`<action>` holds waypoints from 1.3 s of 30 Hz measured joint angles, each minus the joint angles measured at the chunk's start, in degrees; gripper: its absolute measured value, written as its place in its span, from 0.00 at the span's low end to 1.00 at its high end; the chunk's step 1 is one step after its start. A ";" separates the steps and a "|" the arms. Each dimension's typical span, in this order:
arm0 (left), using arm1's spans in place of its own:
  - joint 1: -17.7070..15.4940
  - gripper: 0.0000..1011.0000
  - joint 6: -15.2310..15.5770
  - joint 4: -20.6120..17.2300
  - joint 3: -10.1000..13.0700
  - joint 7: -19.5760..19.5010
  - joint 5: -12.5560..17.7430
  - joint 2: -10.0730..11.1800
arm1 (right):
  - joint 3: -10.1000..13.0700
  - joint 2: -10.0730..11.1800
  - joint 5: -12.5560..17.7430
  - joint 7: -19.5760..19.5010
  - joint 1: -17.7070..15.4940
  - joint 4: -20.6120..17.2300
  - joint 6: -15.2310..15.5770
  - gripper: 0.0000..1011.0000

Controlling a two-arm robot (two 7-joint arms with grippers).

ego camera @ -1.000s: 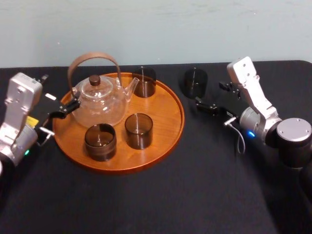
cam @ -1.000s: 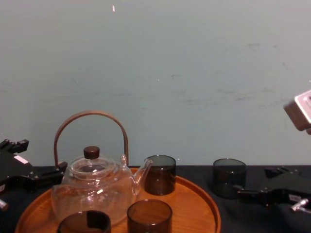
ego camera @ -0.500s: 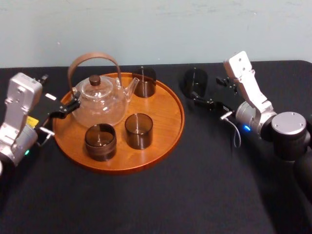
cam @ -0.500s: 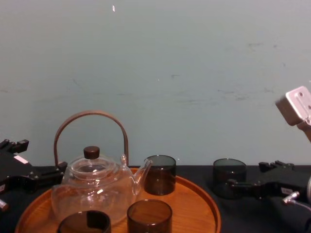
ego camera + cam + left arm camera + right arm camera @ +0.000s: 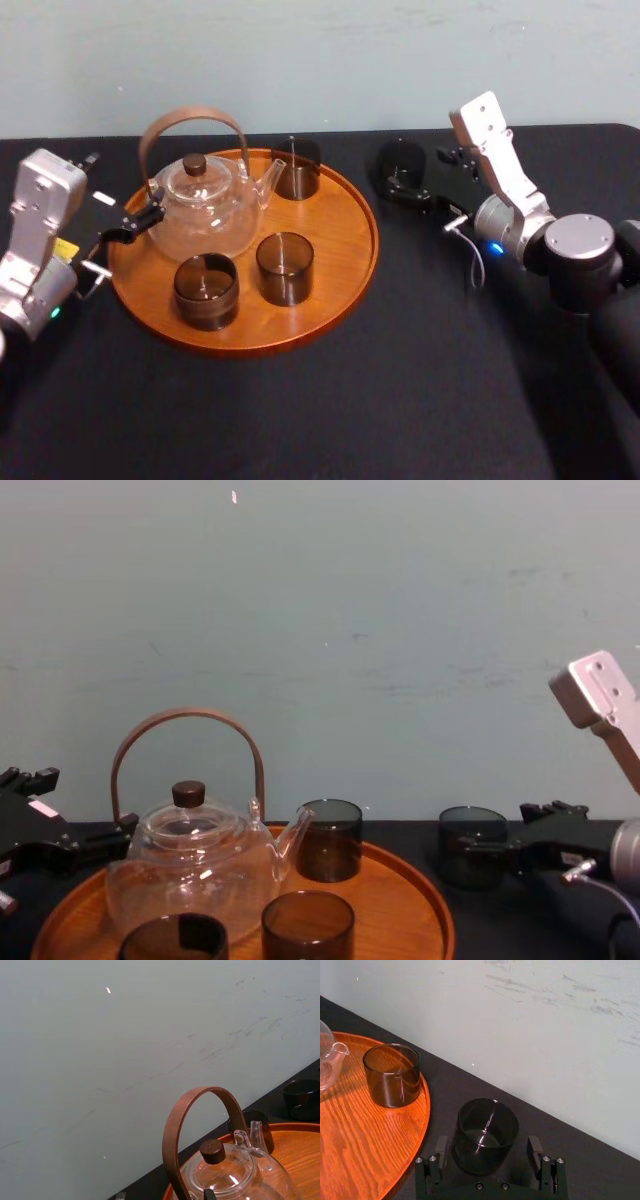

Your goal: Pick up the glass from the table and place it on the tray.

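**Right gripper straddles the glass on the table**

The right gripper (image 5: 487, 1151) is spread wide, one finger (image 5: 441, 1152) on each side of the glass (image 5: 487, 1129). In the right wrist view a thin strip of table shows between each finger and the glass wall, so nothing is pinched. From the head the right gripper (image 5: 408, 190) lies low over the table, reaching in from the right. From the chest it (image 5: 490, 848) is level with the lower half of the glass (image 5: 472, 844).

The glass (image 5: 400, 166) stands upright on the table (image 5: 350, 420), off the tray and apart from its back-right rim. It is dark and smoky, and sits toward the table's far edge under the wall (image 5: 320, 60).

The tray (image 5: 335, 215) is round, orange-brown, and lies left of the glass. Its rim (image 5: 422, 1110) curves close by the gripper's left finger in the right wrist view. On it stand a clear teapot (image 5: 205, 210) with a brown hoop handle and three dark glasses. The rear glass (image 5: 296, 168) is by the spout at the back rim. The front-right glass (image 5: 285, 268) and front-left glass (image 5: 206, 291) stand nearer the robot, close to each other. All are upright.

The left gripper (image 5: 140, 220) is parked at the tray's left edge, beside the teapot.
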 joint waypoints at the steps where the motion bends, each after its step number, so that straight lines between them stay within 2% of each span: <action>1: 0.00 1.00 0.00 0.00 0.00 0.00 0.00 0.00 | -0.06 -0.08 -0.05 0.01 0.20 0.28 -0.09 0.99; 22: 0.00 1.00 0.00 0.00 0.00 0.00 0.00 0.00 | -0.71 -2.94 -0.64 0.39 6.07 10.77 -4.12 0.99; 36: 0.00 1.00 0.00 0.00 0.00 0.00 0.00 0.00 | -0.77 -3.06 -0.82 0.35 6.28 11.11 -4.24 0.99; 39: 0.00 1.00 0.00 0.00 0.00 0.00 0.00 0.00 | -0.75 -3.04 -0.79 0.35 6.24 11.05 -4.23 0.95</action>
